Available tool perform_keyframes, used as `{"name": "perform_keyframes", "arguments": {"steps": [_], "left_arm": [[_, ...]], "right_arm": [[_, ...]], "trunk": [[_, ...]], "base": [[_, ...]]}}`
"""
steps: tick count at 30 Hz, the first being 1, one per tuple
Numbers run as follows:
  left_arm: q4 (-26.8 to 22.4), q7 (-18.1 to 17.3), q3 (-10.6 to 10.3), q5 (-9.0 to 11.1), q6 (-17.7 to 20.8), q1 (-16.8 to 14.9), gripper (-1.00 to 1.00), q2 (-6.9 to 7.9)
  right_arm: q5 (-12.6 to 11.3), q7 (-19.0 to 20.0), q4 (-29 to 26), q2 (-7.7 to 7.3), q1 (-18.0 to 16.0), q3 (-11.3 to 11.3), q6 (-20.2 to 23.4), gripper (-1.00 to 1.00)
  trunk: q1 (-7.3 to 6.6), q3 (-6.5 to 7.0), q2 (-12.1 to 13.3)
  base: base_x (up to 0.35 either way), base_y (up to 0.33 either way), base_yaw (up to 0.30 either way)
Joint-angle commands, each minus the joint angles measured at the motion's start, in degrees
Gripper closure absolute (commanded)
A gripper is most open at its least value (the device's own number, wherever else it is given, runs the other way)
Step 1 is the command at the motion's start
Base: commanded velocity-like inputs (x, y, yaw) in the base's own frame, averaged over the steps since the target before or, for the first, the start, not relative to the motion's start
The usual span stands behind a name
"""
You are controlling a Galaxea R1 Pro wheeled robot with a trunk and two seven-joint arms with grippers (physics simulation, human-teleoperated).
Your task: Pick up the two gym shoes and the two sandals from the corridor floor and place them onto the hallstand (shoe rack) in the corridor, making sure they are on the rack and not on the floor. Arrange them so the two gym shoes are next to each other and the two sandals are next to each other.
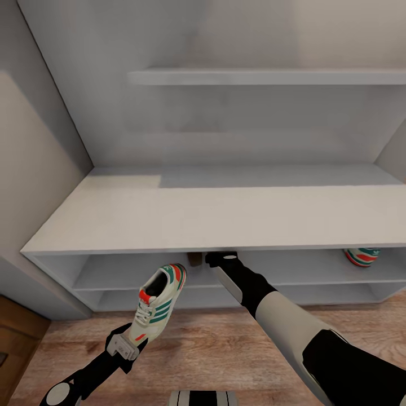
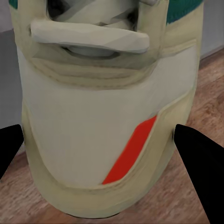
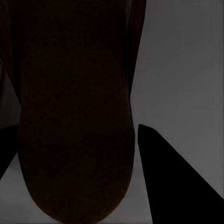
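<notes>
Grippers first. The left gripper (image 1: 134,337), low at about seven o'clock in the head view, is closed on the toe of a gym shoe (image 1: 159,301), which it holds off the corridor floor (image 1: 225,349), heel raised toward the hallstand (image 1: 186,220). In the left wrist view its dark fingertips (image 2: 198,163) flank the cream toe (image 2: 107,130) on either side, touching or nearly touching it. The right gripper (image 1: 217,259), near the centre of the head view, reaches into the upper shelf compartment under the flat top. In the right wrist view a dark, rounded shape that I take to be a sandal (image 3: 77,116) lies between the fingertips (image 3: 177,172), which stand somewhat apart; whether they press on it I cannot tell. A sliver of brown (image 1: 195,259) shows just beside that gripper, at nine o'clock from it.

The shoe looks light, with a firm sole and a softer upper, so I judge the stiff heel counter the sound place to grip; a hold so far from the heel could let the shoe swing. The sandal should be light and flat, best pinched across sole and strap.

The second gym shoe (image 1: 361,256) already sits on the upper shelf, well apart at three o'clock from the right gripper, so the held shoe has to travel far right to lie next to it.
</notes>
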Motion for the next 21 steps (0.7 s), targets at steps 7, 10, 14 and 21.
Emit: {"name": "perform_keyframes", "arguments": {"steps": [7, 10, 14, 21], "left_arm": [[0.0, 0.07, 0.0, 0.01, 0.0, 0.0, 1.0, -0.02], [0.0, 0.08, 0.0, 0.01, 0.0, 0.0, 1.0, -0.02], [0.0, 0.08, 0.0, 0.01, 0.0, 0.0, 1.0, -0.02], [0.02, 0.09, 0.0, 0.01, 0.0, 0.0, 1.0, -0.02]], "right_arm": [[-0.15, -0.03, 0.0, 0.0, 0.0, 0.03, 0.0, 1.0], [-0.15, -0.03, 0.0, 0.0, 0.0, 0.04, 0.03, 1.0], [-0.15, -0.04, 0.0, 0.0, -0.01, 0.02, 0.0, 1.0], [-0.15, -0.04, 0.0, 0.0, -0.06, 0.01, -0.09, -1.0]], "trunk": [[0.0, 0.0, 0.0], [0.0, 0.0, 0.0], [0.0, 0.0, 0.0], [0.0, 0.0, 0.0]], "base": [[0.013, 0.034, 0.0], [0.004, 0.01, 0.0], [0.002, 0.005, 0.0], [0.0, 0.001, 0.0]]}}
